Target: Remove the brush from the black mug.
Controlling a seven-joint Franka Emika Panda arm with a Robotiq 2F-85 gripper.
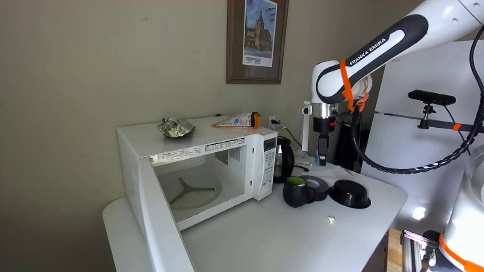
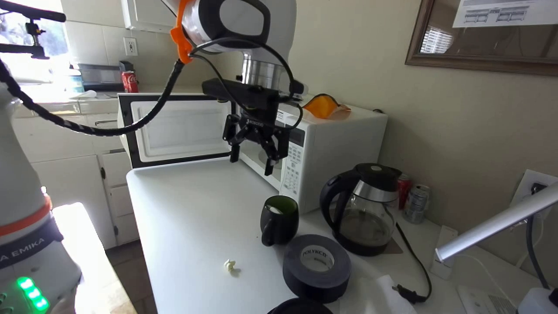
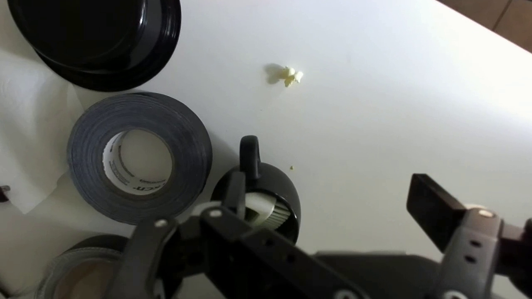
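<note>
The black mug [image 1: 295, 194] stands upright on the white table, green inside; it also shows in an exterior view [image 2: 281, 224] and in the wrist view [image 3: 276, 178]. The brush [image 3: 259, 204] is inside the mug, its whitish head and pale bristles showing at the mouth; a whitish bit of it [image 2: 274, 210] shows in an exterior view. My gripper [image 2: 252, 165] is open and empty, above the table and higher than the mug. In the wrist view the gripper [image 3: 328, 185] has one finger covering part of the mug and brush; the other finger is over the table.
A microwave [image 1: 196, 139] with its door open stands beside the mug. A grey tape roll [image 2: 316, 268] lies near the mug, with a black dome-shaped bowl [image 1: 349, 192] beyond it. A kettle [image 2: 364, 209] stands behind. A popcorn piece [image 3: 291, 76] lies on the table.
</note>
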